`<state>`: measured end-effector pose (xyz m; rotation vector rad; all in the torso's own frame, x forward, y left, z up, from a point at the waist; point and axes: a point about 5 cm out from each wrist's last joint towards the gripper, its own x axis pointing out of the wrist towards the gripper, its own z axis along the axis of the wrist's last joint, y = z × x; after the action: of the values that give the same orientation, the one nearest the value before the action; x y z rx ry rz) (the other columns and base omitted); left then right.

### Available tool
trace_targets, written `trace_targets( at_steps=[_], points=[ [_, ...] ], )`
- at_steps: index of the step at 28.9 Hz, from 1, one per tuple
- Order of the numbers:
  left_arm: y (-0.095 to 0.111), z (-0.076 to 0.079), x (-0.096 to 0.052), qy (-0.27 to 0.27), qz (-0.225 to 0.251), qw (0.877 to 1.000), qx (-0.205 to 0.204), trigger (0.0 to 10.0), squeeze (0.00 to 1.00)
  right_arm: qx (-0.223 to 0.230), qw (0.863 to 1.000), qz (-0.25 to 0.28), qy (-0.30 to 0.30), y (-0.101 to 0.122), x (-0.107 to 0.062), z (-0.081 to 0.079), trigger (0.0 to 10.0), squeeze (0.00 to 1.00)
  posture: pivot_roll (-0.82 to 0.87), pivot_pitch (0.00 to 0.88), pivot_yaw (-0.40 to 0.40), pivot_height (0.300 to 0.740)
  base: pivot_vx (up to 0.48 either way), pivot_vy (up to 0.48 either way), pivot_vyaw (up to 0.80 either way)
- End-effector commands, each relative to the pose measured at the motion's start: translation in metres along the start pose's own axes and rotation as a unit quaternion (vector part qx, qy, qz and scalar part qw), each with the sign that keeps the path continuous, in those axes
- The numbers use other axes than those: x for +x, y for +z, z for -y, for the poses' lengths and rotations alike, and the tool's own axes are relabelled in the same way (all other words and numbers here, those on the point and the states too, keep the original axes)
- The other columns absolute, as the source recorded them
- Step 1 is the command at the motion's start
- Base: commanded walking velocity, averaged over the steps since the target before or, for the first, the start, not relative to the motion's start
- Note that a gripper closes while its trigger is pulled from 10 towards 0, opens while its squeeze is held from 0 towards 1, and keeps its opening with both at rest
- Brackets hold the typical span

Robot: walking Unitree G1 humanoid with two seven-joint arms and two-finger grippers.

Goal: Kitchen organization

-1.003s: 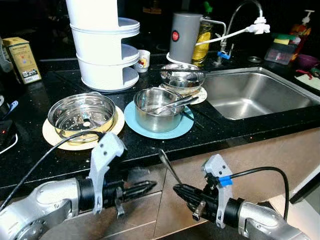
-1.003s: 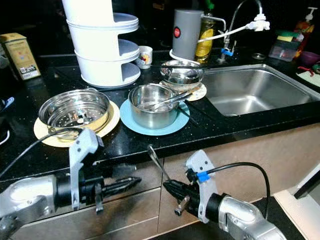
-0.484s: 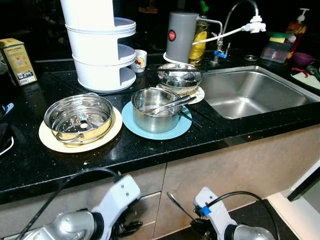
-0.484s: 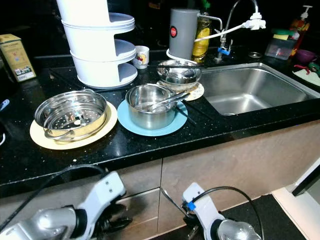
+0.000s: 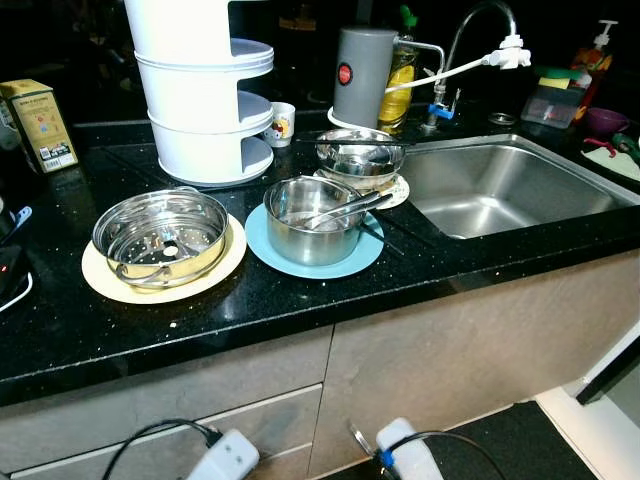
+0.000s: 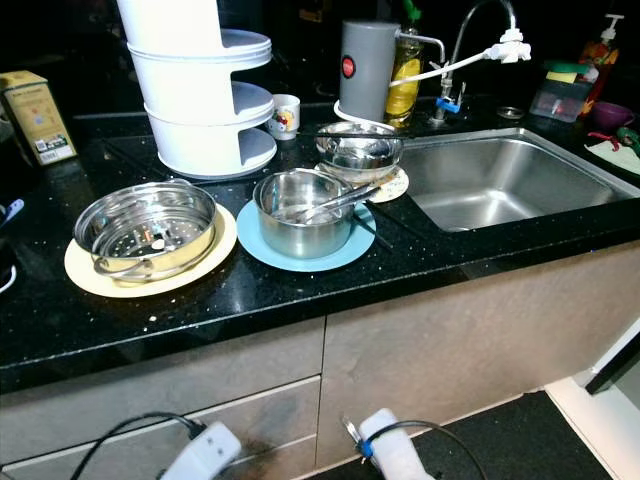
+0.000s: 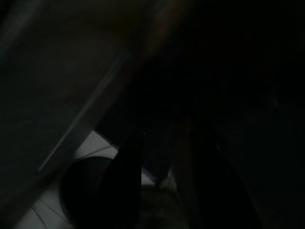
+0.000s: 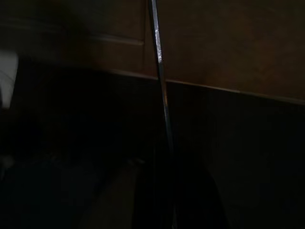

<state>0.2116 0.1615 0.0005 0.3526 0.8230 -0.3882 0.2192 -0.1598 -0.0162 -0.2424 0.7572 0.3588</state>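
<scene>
Head views look down on a black counter with a steel sink set into its far right; everything below is placed from that sink. Well to its left stands a white tiered rack, the biggest thing on the counter. In front of the rack a perforated steamer basket sits on a cream mat. Between basket and sink a steel pot rests on a blue mat, with a utensil lying across its rim. Just beside the sink's left edge a steel bowl sits on a small mat, and a grey canister stands behind it.

Both arms hang low in front of the cabinet, below the counter edge; only the wrist mounts of the left arm and the right arm peek in. The right wrist view, very dark, shows a thin metal rod, probably cutlery, running up from between the right gripper's fingers, so it looks clamped on it; I cannot tell how the left gripper stands.

Judged risks: raising the rod blind could strike the counter's overhanging edge and twist it loose, and the dim wrist views give little warning. Reaching over the pot could knock its loose utensil onto the counter.
</scene>
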Motion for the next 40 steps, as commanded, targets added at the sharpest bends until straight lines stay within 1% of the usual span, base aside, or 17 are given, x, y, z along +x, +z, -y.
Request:
trace_targets(
  at_steps=[1,2,3,4,7,10,11,14,15,18,19,23,25,30,31,34,40],
  points=[
    [-0.013,-0.006,0.008,0.032,0.004,0.996,-0.088,10.0,0.00,0.049,0.999,-0.009,-0.020,-0.011,0.004,0.002,10.0,0.00,-0.03,0.107,-0.029,0.740,0.000,0.000,0.00],
    [-0.018,-0.008,0.012,0.045,0.011,0.991,-0.123,10.0,0.00,0.081,0.996,-0.016,-0.029,-0.017,0.007,0.002,10.0,0.00,-0.03,0.109,-0.028,0.740,0.000,0.000,0.00],
    [-0.021,-0.008,0.014,0.050,0.015,0.989,-0.138,10.0,0.00,0.098,0.994,-0.021,-0.035,-0.021,0.009,0.001,10.0,0.00,-0.03,0.110,-0.029,0.740,0.000,0.000,0.00],
    [-0.021,-0.008,0.014,0.050,0.015,0.989,-0.138,10.0,0.00,0.098,0.994,-0.021,-0.035,-0.021,0.009,0.001,10.0,0.00,-0.03,0.110,-0.029,0.740,0.000,0.000,0.00],
    [-0.024,-0.003,0.019,0.043,0.009,0.989,-0.144,10.0,0.00,0.130,0.990,-0.020,-0.042,-0.023,0.013,0.000,10.0,0.00,-0.03,0.109,-0.030,0.740,0.000,0.000,0.00],
    [-0.020,-0.002,0.024,0.048,0.014,0.988,-0.147,10.0,0.00,0.146,0.989,-0.002,-0.036,-0.017,0.016,-0.001,10.0,0.00,-0.05,0.107,-0.028,0.740,0.000,0.000,0.00],
    [-0.020,-0.002,0.024,0.048,0.014,0.988,-0.147,10.0,0.00,0.146,0.989,-0.002,-0.036,-0.017,0.016,-0.001,10.0,0.00,-0.05,0.107,-0.028,0.740,0.000,0.000,0.00],
    [-0.016,0.000,0.029,0.051,0.017,0.991,-0.120,10.0,0.00,0.148,0.988,0.017,-0.030,-0.011,0.018,-0.001,10.0,0.00,-0.05,0.107,-0.030,0.740,0.000,0.000,0.00],
    [-0.016,0.000,0.031,0.053,0.016,0.992,-0.110,10.0,0.00,0.135,0.990,0.020,-0.035,-0.011,0.019,0.000,10.0,0.00,-0.06,0.108,-0.031,0.740,0.000,0.000,0.80],
    [-0.015,0.002,0.034,0.053,0.024,0.993,-0.098,10.0,0.00,0.140,0.989,0.019,-0.035,-0.013,0.021,0.000,10.0,0.00,-0.05,0.110,-0.040,0.740,0.000,0.000,0.80],
    [-0.016,0.000,0.035,0.066,0.023,0.994,-0.087,10.0,0.00,0.139,0.989,0.018,-0.035,-0.015,0.021,0.000,10.0,0.00,-0.05,0.112,-0.041,0.740,0.000,0.000,0.80],
    [-0.017,-0.004,0.034,0.099,0.036,0.991,-0.080,10.0,0.00,0.140,0.989,0.016,-0.038,-0.019,0.021,0.002,10.0,0.00,-0.06,0.118,-0.038,0.740,0.000,0.000,0.80],
    [-0.020,-0.005,0.034,0.097,0.036,0.990,-0.098,10.0,0.00,0.143,0.989,0.016,-0.041,-0.023,0.019,0.004,10.0,0.00,-0.06,0.122,-0.037,0.740,0.000,0.000,0.80],
    [-0.021,-0.003,0.033,0.095,0.034,0.991,-0.085,10.0,0.00,0.142,0.989,0.013,-0.044,-0.026,0.018,0.004,10.0,0.00,-0.06,0.131,-0.037,0.740,0.000,0.000,0.80],
    [-0.024,0.000,0.033,0.084,0.035,0.993,-0.073,10.0,0.00,0.143,0.988,0.011,-0.049,-0.029,0.018,0.004,10.0,0.00,-0.07,0.137,-0.038,0.740,0.000,0.000,0.80],
    [-0.025,0.004,0.033,0.078,0.045,0.994,-0.065,10.0,0.00,0.162,0.985,0.012,-0.065,-0.033,0.017,0.007,10.0,0.00,-0.07,0.137,-0.037,0.740,0.000,0.000,0.00],
    [-0.021,0.004,0.035,0.085,0.055,0.992,-0.077,10.0,0.00,0.152,0.986,0.010,-0.064,-0.035,0.017,0.008,10.0,0.00,-0.06,0.134,-0.033,0.740,0.000,0.000,0.00]
  ],
)
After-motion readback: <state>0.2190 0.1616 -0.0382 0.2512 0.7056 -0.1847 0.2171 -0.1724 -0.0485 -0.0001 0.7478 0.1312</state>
